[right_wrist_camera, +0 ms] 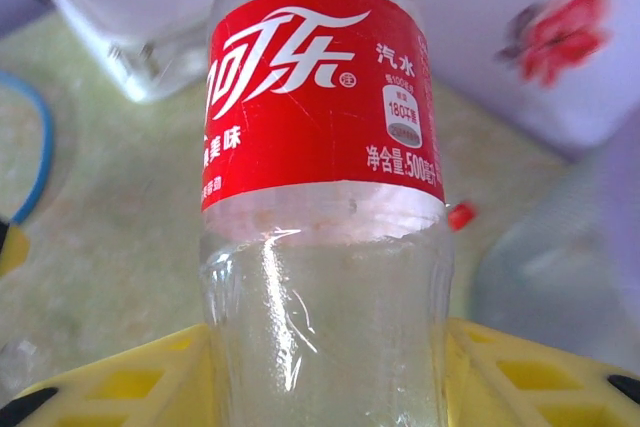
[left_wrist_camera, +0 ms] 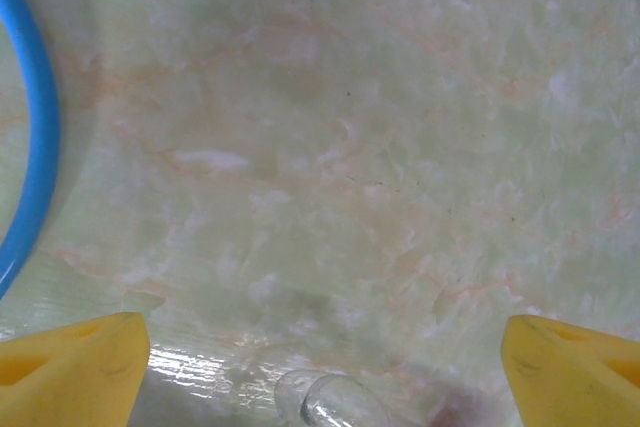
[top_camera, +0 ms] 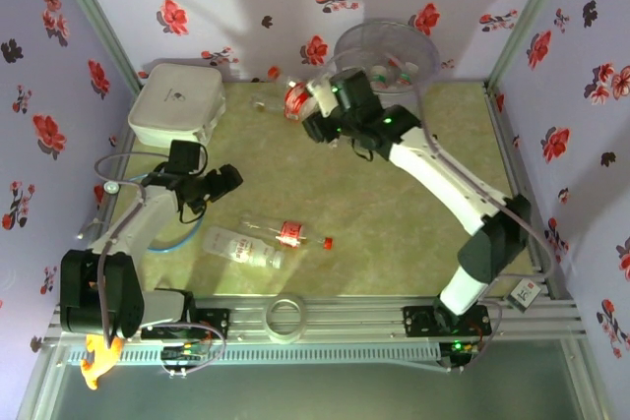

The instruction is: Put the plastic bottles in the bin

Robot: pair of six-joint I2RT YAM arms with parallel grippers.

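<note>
At far table (top_camera: pixel 394 233) edge, near bin (top_camera: pixel 433 46): right gripper (top_camera: pixel 313 95) jaws pinching red-label bottle (right_wrist_camera: pixel 320 197) at body below label, likely for carry over rim. Left gripper (left_wrist_camera: pixel 320 367) jaws spread wide over bare table, likely staged for next pick. Count: one bottle gripped; two lying mid-table, second red-label bottle (top_camera: pixel 285 232) and white-label bottle (top_camera: pixel 241 246); at least two in bin, blurred.

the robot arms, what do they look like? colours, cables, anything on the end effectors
The left arm and right arm have white links with black joints and black wrist housings. Thin grey cables loop alongside both. Small green lights glow on the right arm. The left end effector and right end effector have chunky yellow plastic fingers.
</note>
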